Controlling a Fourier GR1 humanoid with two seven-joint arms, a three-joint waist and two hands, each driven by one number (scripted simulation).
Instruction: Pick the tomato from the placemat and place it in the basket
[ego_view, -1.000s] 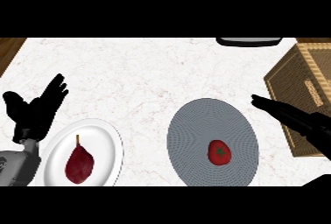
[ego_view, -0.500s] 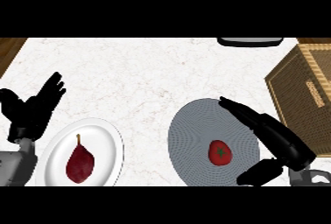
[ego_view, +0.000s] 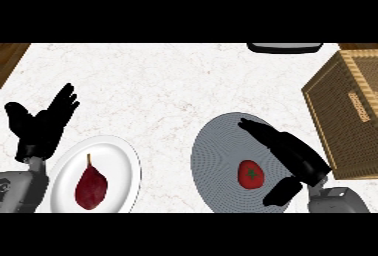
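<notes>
The tomato (ego_view: 251, 174) lies on the round grey placemat (ego_view: 221, 150) near the counter's (ego_view: 162, 85) front edge, towards its right side, and nothing holds it yet. The right robot hand (ego_view: 291, 155) hangs over the placemat just beside the tomato, its fingers stretched out flat towards the middle of the mat and its thumb spread apart below, so that the tomato sits in the open gap between thumb and fingers without any visible contact. The step in hand looks like the approach to the grasp: the hand is placed around the fruit but not closed on it. The next move probably calls for lowering the hand and curling fingers and thumb round the tomato, which is round and could roll away on the flat mat if nudged from one side only. After that it would need lifting and carrying to the woven basket (ego_view: 345, 112) at the counter's right edge, close by the placemat. The left robot hand (ego_view: 40, 127) rests open, fingers up, at the counter's left side, above a white plate (ego_view: 118, 155) holding a dark red pear-like fruit (ego_view: 91, 184).
</notes>
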